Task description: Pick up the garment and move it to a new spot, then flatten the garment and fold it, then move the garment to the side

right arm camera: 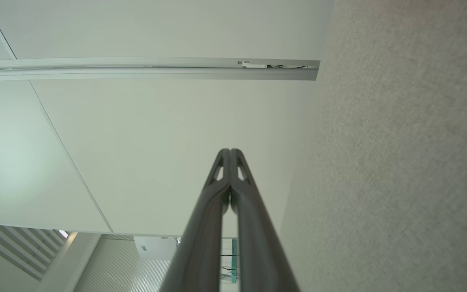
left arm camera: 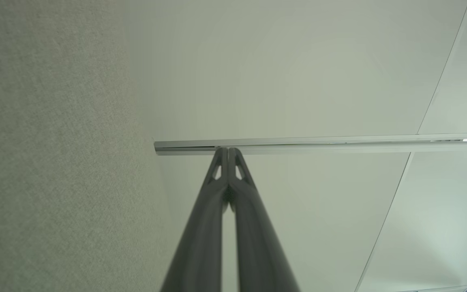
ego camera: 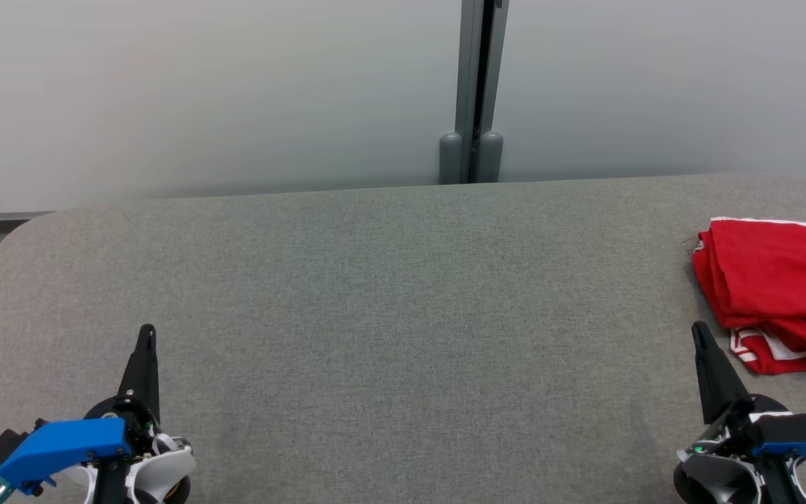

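Garment [ego camera: 777, 280] lies folded at table [ego camera: 389, 294] far rt edge — prob. parked aside — so your left gripper [ego camera: 146, 332] and right gripper [ego camera: 697, 331] idle, fingers together, empty.

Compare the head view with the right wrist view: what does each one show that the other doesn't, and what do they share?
The head view adds the red garment with white trim, lying folded at the right side of the table, and the left gripper, shut, at lower left. The right wrist view adds a slatted panel at its lower left. Both share the right gripper, shut and empty, the grey table surface, the pale wall and its metal post.
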